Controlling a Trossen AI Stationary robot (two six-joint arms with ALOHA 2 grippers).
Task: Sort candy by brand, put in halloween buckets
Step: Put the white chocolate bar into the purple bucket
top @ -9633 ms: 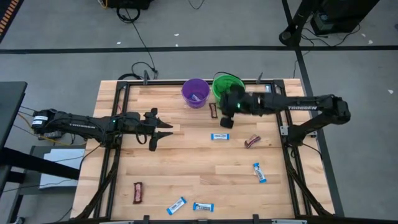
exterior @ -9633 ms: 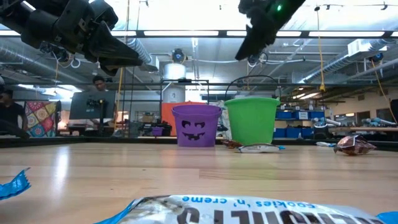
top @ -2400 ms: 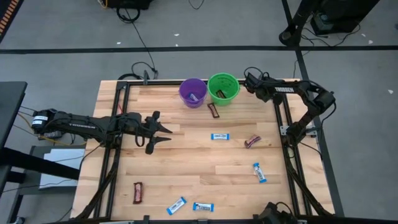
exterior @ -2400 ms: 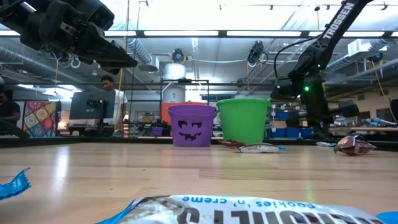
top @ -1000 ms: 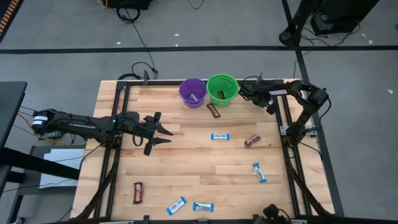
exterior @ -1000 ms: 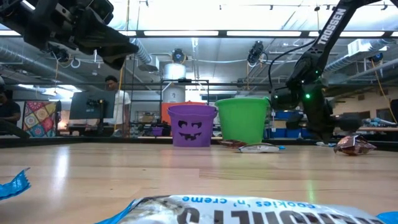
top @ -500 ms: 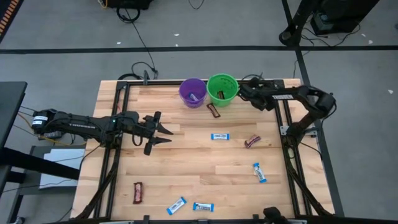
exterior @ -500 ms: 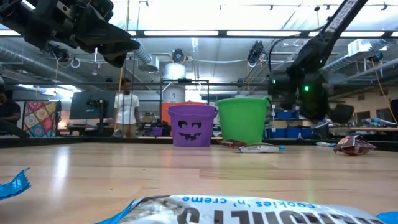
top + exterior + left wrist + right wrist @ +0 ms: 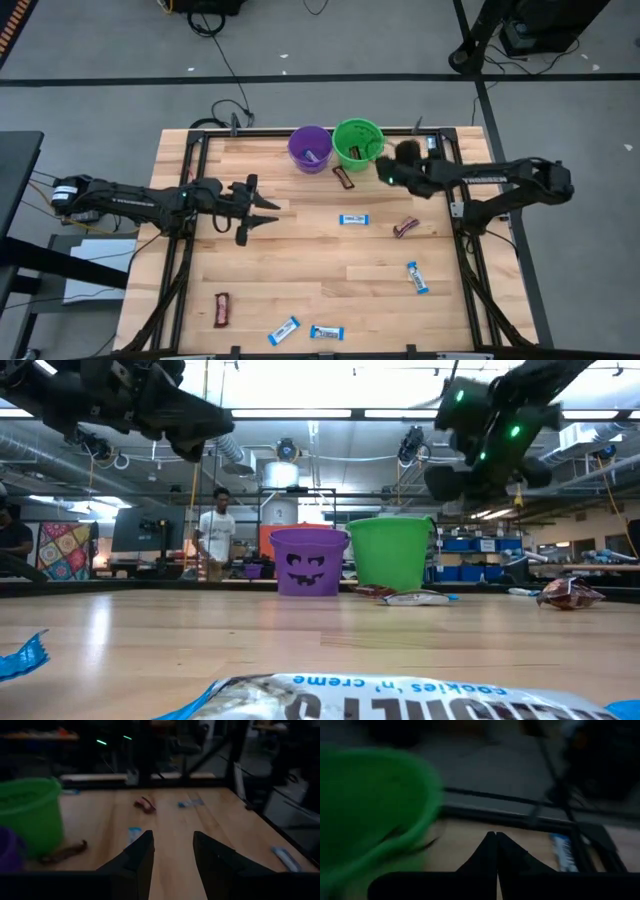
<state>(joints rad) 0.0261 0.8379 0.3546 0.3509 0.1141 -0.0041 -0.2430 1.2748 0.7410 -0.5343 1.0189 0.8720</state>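
We see the round purple plastic bucket (image 9: pixel 311 148) and the round bright green plastic bucket (image 9: pixel 358 142) touching at the wooden worktop's (image 9: pixel 300 280) far edge. Our right gripper (image 9: pixel 385 174), fingers pressed together and empty, hangs beside the green one. Our left gripper (image 9: pixel 268 210), fingers apart and empty, hovers near the left edge. Wrapped candy bars (image 9: pixel 352 219) lie scattered.

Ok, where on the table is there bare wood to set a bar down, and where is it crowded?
Bare wood lies across the middle, between the left gripper and the blue-and-white candy bar, down to the near-edge bars. It is crowded at the far edge: purple plastic pail, green plastic pail, a dark brown bar and the shut right gripper.
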